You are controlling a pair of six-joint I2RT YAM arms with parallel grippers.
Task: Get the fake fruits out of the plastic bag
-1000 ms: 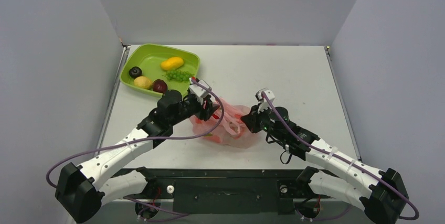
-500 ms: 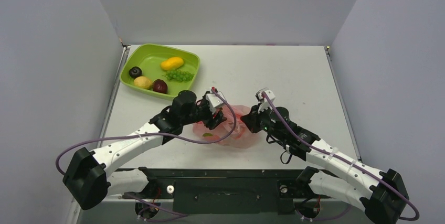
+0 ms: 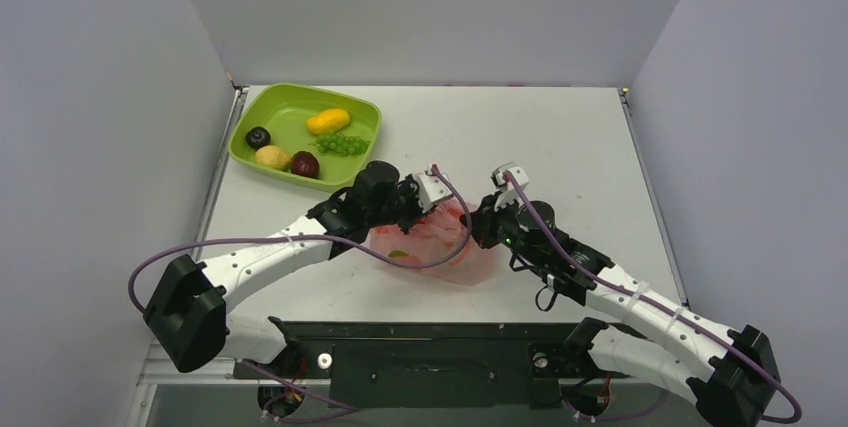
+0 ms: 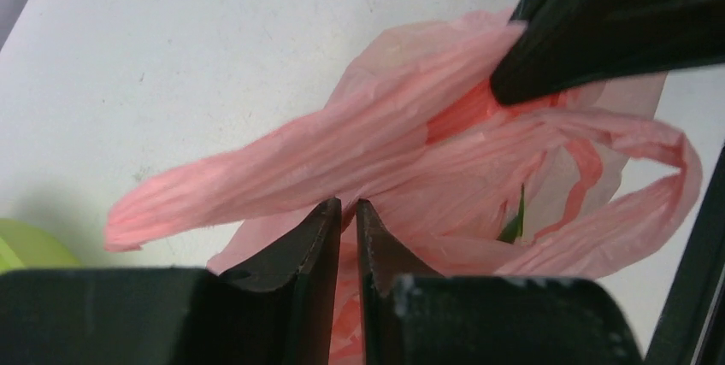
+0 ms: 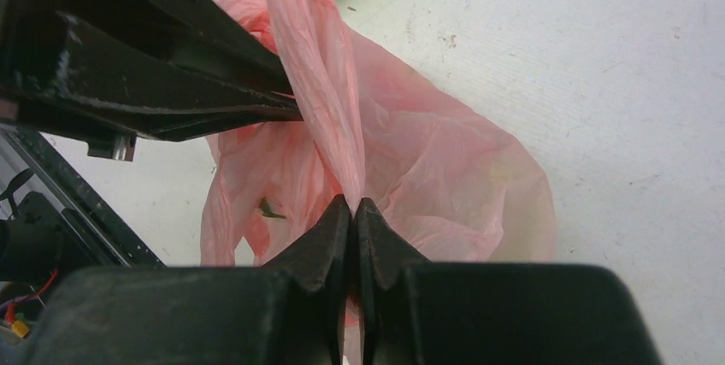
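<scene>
bag [image 3: 465,259]: pink crinkly plastic, in the middle of the bench [image 3: 560,137], pulled between both grippers
left gripper [image 4: 345,209]: fingers nearly together, pinching a fold of the bag
right gripper [image 5: 352,207]: clamped tight on another strip of it
inside: a green leaf [image 3: 398,254] shows through the plastic
tray [image 3: 290,107]: far left corner, with the plum [image 3: 258,136], lemon [image 3: 272,157] and dark red apple [image 3: 305,164] in it

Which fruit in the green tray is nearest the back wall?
The elongated yellow-orange mango, just behind the green grapes. The dark plum, lemon and dark red apple all lie nearer the arms.
</scene>
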